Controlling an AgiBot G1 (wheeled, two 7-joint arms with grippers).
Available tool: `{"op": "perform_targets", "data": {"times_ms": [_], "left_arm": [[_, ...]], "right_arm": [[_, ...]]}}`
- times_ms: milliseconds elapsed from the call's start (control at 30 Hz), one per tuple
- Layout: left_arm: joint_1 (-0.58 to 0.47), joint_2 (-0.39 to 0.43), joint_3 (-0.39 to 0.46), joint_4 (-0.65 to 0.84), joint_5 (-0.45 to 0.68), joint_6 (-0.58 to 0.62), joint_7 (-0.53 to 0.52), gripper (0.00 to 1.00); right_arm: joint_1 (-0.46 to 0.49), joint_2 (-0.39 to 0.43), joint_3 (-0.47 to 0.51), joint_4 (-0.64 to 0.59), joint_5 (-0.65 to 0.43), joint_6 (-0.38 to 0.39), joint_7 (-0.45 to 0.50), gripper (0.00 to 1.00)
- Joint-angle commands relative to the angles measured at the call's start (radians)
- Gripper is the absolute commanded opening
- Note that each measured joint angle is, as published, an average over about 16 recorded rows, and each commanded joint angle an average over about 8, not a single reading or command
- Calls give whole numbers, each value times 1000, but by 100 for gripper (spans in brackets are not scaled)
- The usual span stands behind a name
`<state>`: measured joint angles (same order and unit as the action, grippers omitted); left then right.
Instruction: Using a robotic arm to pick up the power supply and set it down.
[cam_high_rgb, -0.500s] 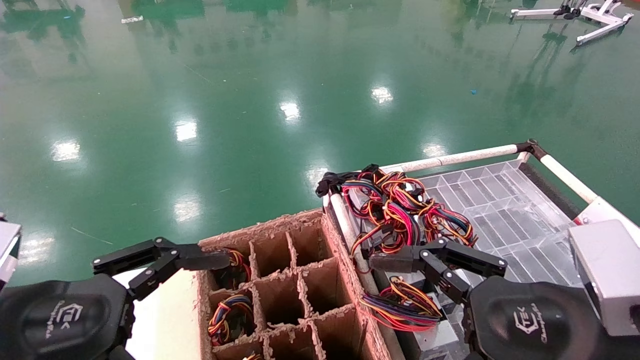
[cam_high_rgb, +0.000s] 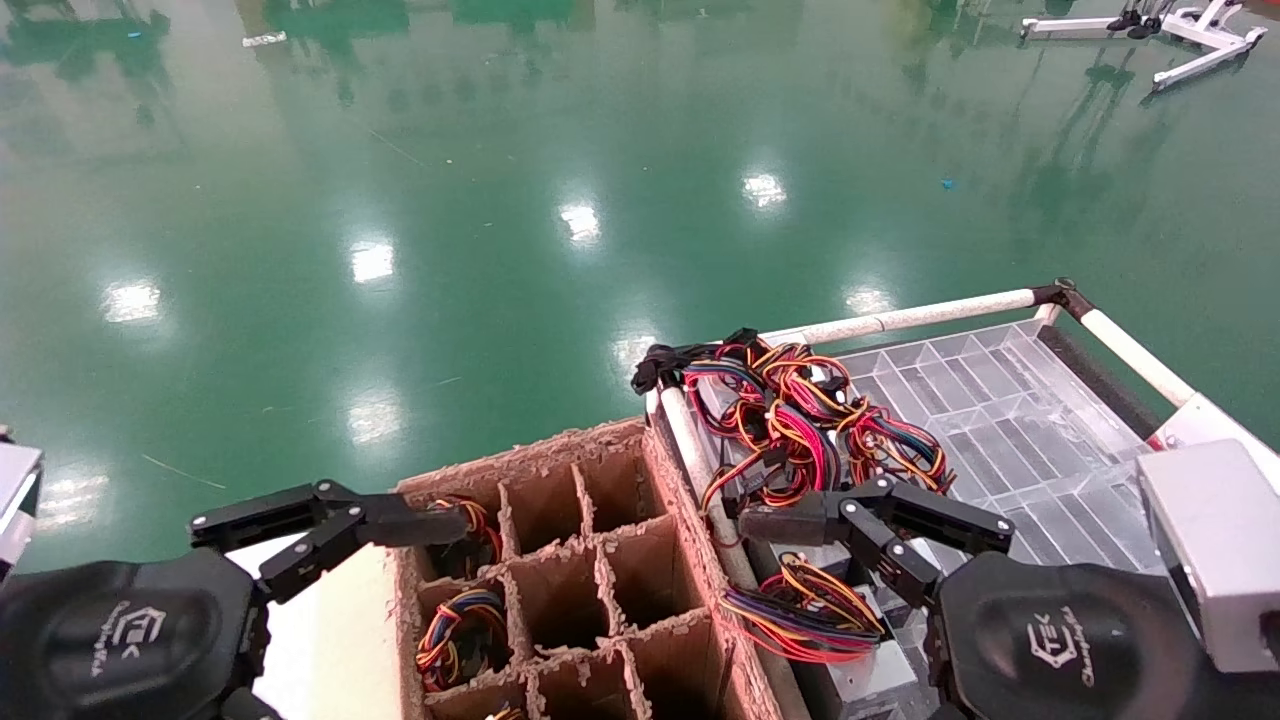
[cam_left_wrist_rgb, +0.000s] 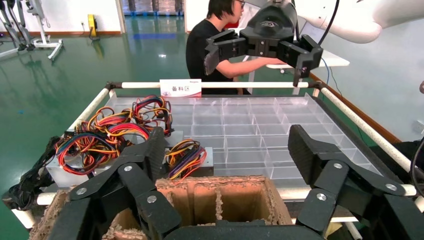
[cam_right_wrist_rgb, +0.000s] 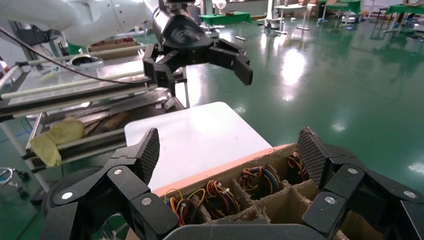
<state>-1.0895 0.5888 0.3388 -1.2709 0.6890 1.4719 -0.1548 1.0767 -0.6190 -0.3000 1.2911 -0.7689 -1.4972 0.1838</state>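
The power supply (cam_high_rgb: 472, 520) shows as a coil of red, yellow, orange and black wires in the far-left cell of the cardboard divider box (cam_high_rgb: 560, 452); its metal body is hidden. That coil (cam_right_wrist_rgb: 298, 167) also shows in the right wrist view. My left gripper (cam_high_rgb: 425, 524) hangs open and empty over that corner of the box, fingertips just above the coil. In its own view the left gripper (cam_left_wrist_rgb: 227, 145) spans bare cells. My right gripper (cam_high_rgb: 790, 522) hovers open over the clear tray (cam_high_rgb: 1000, 400), holding nothing. Each white robotic arm is seen from the other's wrist view.
Grey boxes with wire bundles lie in the tray: a big tangle (cam_high_rgb: 790, 420) at its far corner and a purple-streaked bundle (cam_high_rgb: 800, 605) nearer me. More coils (cam_high_rgb: 458, 628) fill other left cells. A white table (cam_right_wrist_rgb: 190, 132) adjoins the box. A person (cam_left_wrist_rgb: 210, 40) sits beyond the tray.
The left gripper's fingertips have shifted very slightly lower over the box corner. The right gripper and the wire bundles have stayed where they were.
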Motion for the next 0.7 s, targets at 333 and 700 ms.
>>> {"op": "perform_targets", "data": {"times_ms": [333, 700], "left_arm": [[0, 0, 0, 0, 0, 0, 0, 0], [0, 0, 0, 0, 0, 0, 0, 1]], "right_arm": [[66, -67, -101, -5, -160, -40, -8, 100], [251, -209, -312, -134, -321, -92, -96, 100]]}}
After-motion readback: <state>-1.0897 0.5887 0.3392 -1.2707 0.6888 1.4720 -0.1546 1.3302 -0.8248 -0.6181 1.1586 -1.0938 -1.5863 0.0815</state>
